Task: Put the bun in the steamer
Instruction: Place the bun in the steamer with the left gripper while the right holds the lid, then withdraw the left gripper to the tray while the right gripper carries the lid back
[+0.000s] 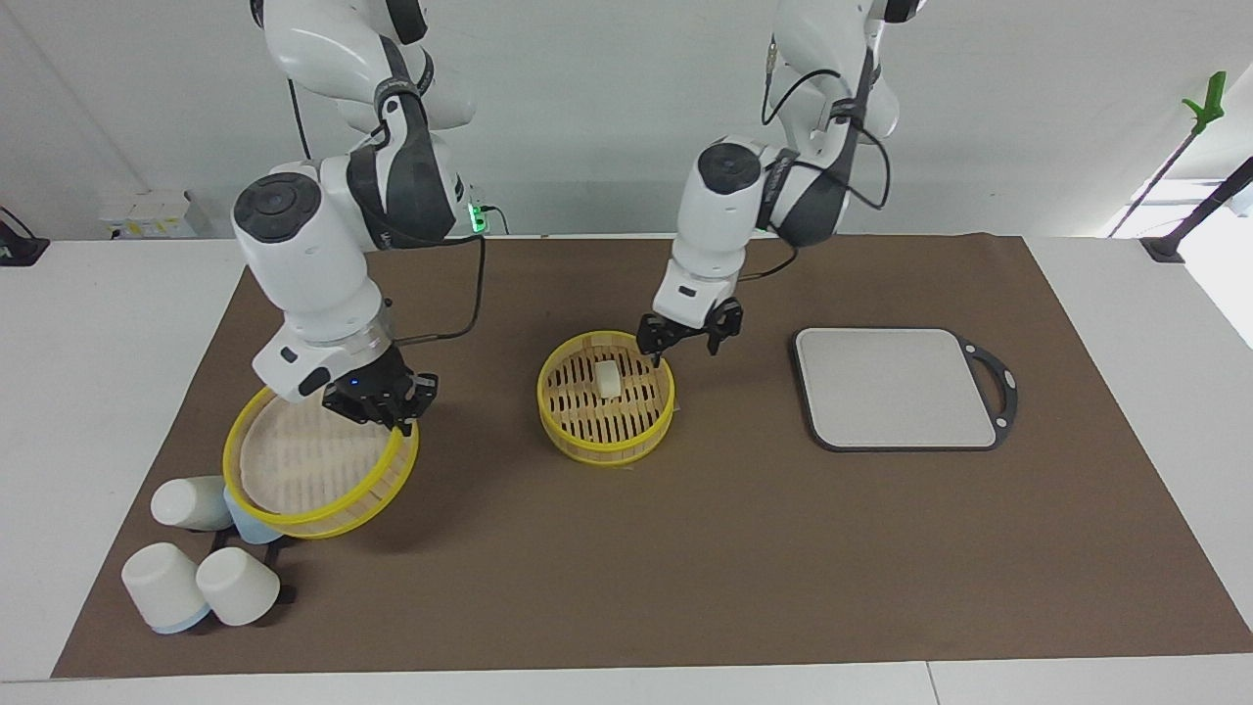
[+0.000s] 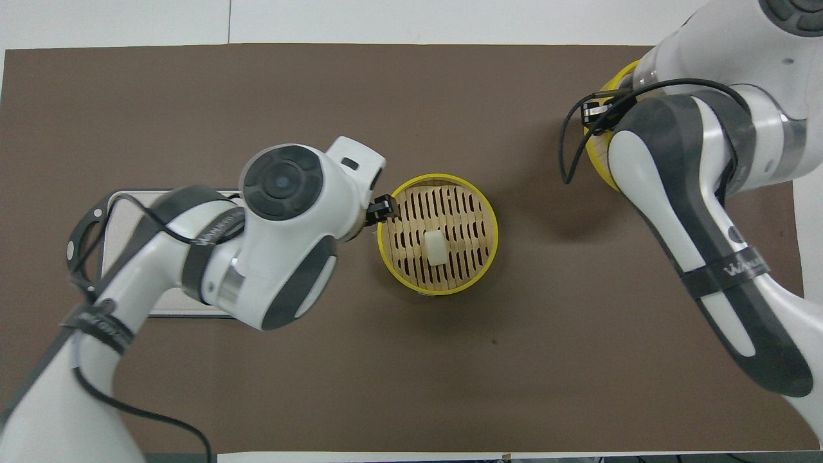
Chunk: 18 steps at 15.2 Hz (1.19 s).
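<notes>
White table (image 1: pixel 117 323) under brown mat (image 1: pixel 744 548).

I see a matt brown mat (image 1: pixel 685 548), a steamer (image 1: pixel 607 431) of pale slatted wood with a yellow rim, a smooth matt bun (image 1: pixel 608 379) and glossy white plastic arm shells (image 1: pixel 303 264).

One bun (image 1: pixel 608 378), one steamer basket (image 1: pixel 606 437), one steamer lid (image 1: pixel 323 509), one grey cutting board (image 1: pixel 896 388), four cups (image 1: pixel 238 586), two robot arms (image 1: pixel 323 264), one brown mat (image 1: pixel 744 548).
</notes>
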{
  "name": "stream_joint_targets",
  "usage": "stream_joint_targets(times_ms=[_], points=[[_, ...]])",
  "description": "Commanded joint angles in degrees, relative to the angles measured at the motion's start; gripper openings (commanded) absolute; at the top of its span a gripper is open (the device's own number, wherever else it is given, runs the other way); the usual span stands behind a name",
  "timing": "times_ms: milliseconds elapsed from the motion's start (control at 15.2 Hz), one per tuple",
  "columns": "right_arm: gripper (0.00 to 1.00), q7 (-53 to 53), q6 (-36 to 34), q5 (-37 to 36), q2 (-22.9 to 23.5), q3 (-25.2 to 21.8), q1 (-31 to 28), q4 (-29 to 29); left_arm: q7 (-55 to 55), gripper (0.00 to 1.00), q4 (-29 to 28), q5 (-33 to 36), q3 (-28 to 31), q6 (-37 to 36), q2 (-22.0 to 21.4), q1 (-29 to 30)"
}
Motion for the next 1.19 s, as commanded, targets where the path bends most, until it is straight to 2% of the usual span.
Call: stream_joint_targets(times_ms=[0,264,462,725,923,1121], points=[[0.0,16.4,1.9,-0.7,-1.8,0.0,8.9,-2.1,9.7,1.0,-0.6,0.4,-0.6,-7.4,-6.3,9.5],[0.0,32.9,1.9,-2.8,0.1,-0.2,18.4,-1.7,24.6,1.0,1.8,0.5,-0.5,-14.7,-9.0,20.5],[0.0,41.6,1.9,-6.3,3.5,-0.4,23.3,-0.5,34.3,1.0,3.7,0.6,-0.5,-20.7,-10.0,25.1],[0.0,47.7,2.3,-8.7,6.0,-0.4,26.2,0.9,35.2,1.0,5.3,1.7,-0.7,-28.3,-11.1,25.5],[0.0,48.8,2.2,-8.6,8.5,-0.4,26.6,4.7,35.3,1.0,5.0,1.7,-0.6,-30.5,-12.6,25.5],[0.0,48.8,2.8,-8.7,10.6,-0.3,27.5,6.2,35.3,1.0,4.9,1.7,-0.6,-30.0,-13.0,25.6]])
